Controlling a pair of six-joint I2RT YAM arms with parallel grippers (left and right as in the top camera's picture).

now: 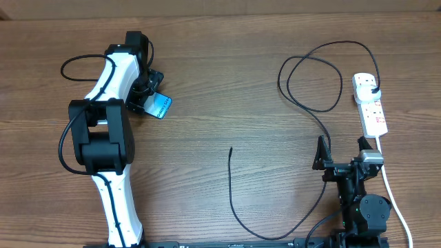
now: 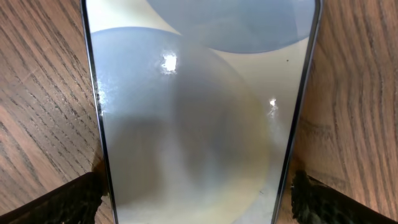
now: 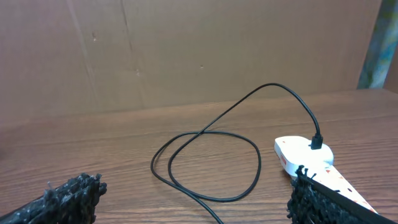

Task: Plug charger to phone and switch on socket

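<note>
Overhead: the phone [image 1: 161,107] lies on the table [image 1: 227,83] at about 10 o'clock. The left gripper [image 1: 153,102] hangs over it with its jaws spread wide, likely to pin the phone for plugging. The dark lettering on the cyan screen is too small to read. The socket [image 1: 370,103] sits at 2 o'clock. The charger [image 1: 230,165] has its plug [image 1: 373,87] already seated in the far outlet, so only the free tip near the centre needs carrying. The right gripper [image 1: 341,148] waits at 4 o'clock, wide and empty, pointing toward 12.

Left wrist: the phone's pale screen fills the view. The fingertips [image 2: 68,199] stand outside its dark edges at 7 and 5 o'clock, and I cannot tell whether they touch. No writing shows.

Right wrist: both fingers frame the bottom corners with nothing between them. The cable loops at 6 o'clock, and the socket's red marks at 4 o'clock cannot be read.
</note>
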